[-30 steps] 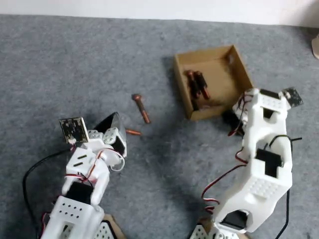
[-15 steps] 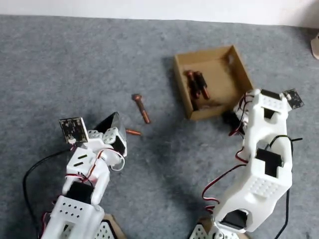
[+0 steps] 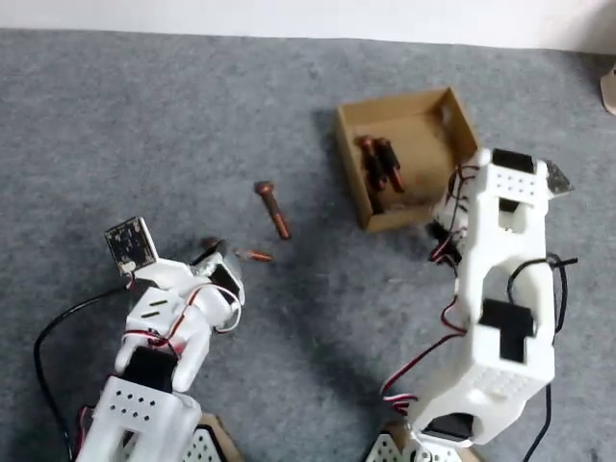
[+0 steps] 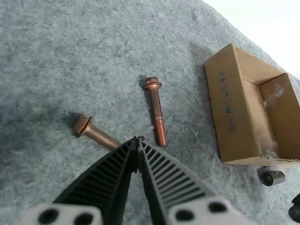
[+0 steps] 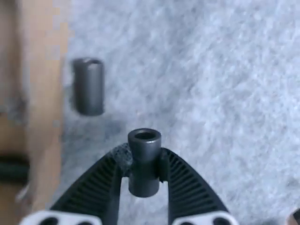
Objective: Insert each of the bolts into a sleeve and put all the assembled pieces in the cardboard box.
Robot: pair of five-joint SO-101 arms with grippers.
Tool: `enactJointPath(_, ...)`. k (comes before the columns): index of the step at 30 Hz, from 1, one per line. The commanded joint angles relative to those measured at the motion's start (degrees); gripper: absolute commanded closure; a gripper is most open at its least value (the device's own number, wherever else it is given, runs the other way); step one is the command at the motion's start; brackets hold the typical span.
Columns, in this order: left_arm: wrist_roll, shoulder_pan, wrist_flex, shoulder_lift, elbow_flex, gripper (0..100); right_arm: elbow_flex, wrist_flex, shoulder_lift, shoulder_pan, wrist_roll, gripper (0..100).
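In the left wrist view my left gripper is shut, its tips over the shank of a copper bolt lying on the carpet. A second bolt lies just beyond it, apart from the fingers. In the high view the same two bolts lie left of the cardboard box, which holds assembled pieces. My right gripper is shut on a dark sleeve, held with its open end showing. Another sleeve lies on the carpet beside the box wall.
Grey carpet covers the table. The right arm stands over the box's near right corner. The left arm is at the near left. The loose sleeve lies by the box's near wall.
The left wrist has tipped down and swung a little left, bringing the gripper low over the nearer bolt. The right arm has shifted slightly toward the box.
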Motion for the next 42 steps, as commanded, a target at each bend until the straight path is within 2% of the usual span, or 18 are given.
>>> enactJointPath(1, 0.70, -0.40, 0.35, -0.48, -2.95, 98, -2.68, 1.98, -7.16, -2.95, -0.79, 99.5)
enactJointPath(8, 0.53, 0.04, 0.35, 4.62, -5.05, 97, -2.51, 2.33, -12.97, -5.85, -2.73, 99.5)
enactJointPath(16, 1.05, -0.48, 0.35, 26.07, -15.25, 97, -2.33, 7.69, -14.29, -13.76, -5.63, 99.5)
enactJointPath(18, 3.25, -0.48, 0.35, 31.60, -18.33, 97, -1.54, 8.48, -14.37, -15.43, -5.63, 99.5)
enactJointPath(22, 6.33, -1.01, 0.44, 41.45, -24.66, 97, 3.12, 5.85, -14.81, -17.36, -5.63, 99.5)
enactJointPath(27, 9.05, -5.14, 0.53, 52.62, -33.36, 97, 8.48, 0.75, -14.81, -17.27, -5.63, 99.5)
enactJointPath(29, 9.32, -5.05, 2.73, 56.57, -36.26, 97, 9.63, -0.57, -14.81, -17.27, -5.54, 99.5)
enactJointPath(36, 13.10, -4.97, 14.42, 63.78, -45.49, 78, 9.98, -1.45, -14.73, -17.19, -5.27, 99.5)
enactJointPath(38, 14.42, -4.97, 14.42, 64.57, -45.93, 76, 9.98, -1.45, -14.73, -17.19, -5.27, 99.5)
enactJointPath(42, 15.12, -4.97, 14.42, 65.89, -46.73, 79, 9.98, -1.45, -14.73, -17.19, -5.27, 99.5)
